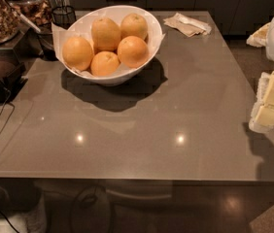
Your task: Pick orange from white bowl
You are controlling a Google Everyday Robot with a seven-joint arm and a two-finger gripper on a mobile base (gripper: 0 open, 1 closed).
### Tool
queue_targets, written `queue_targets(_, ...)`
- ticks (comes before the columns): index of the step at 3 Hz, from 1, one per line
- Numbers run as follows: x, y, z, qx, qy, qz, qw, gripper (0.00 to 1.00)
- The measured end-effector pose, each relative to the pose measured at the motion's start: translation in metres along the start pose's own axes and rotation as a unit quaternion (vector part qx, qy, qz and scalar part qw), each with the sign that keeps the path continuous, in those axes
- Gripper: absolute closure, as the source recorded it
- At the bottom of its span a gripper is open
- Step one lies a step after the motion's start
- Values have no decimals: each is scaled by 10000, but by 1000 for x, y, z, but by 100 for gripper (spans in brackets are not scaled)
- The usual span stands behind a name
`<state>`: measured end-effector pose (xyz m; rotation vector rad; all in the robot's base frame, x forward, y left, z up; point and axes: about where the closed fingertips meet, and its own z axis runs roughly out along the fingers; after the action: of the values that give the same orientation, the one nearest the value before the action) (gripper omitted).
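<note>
gripper point(269, 103): at the right edge of my view, by the right side of the grey counter point(176, 106), well apart from the bowl; open or closed, i cannot tell. white bowl point(112, 77): paper-lined, far left of the counter, holding five oranges point(106, 33) piled touching. crumpled napkin point(188, 24): near the bowl's right.

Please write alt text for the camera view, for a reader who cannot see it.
A white bowl lined with paper holds five oranges at the far left of a grey table. The robot's gripper is at the table's right edge, apart from the bowl. A crumpled napkin lies right of the bowl.
</note>
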<state>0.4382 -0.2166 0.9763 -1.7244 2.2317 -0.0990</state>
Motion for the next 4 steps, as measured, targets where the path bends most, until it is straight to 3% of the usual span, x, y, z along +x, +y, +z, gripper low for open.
queue_targets(1,-3,-2,-1,44,23,3,10000,0)
queue_targets(3,-43,-38,13,-173,6,394,9991,0)
queue_targets(4,-62,-47,21,-395,-149,212,9989,0)
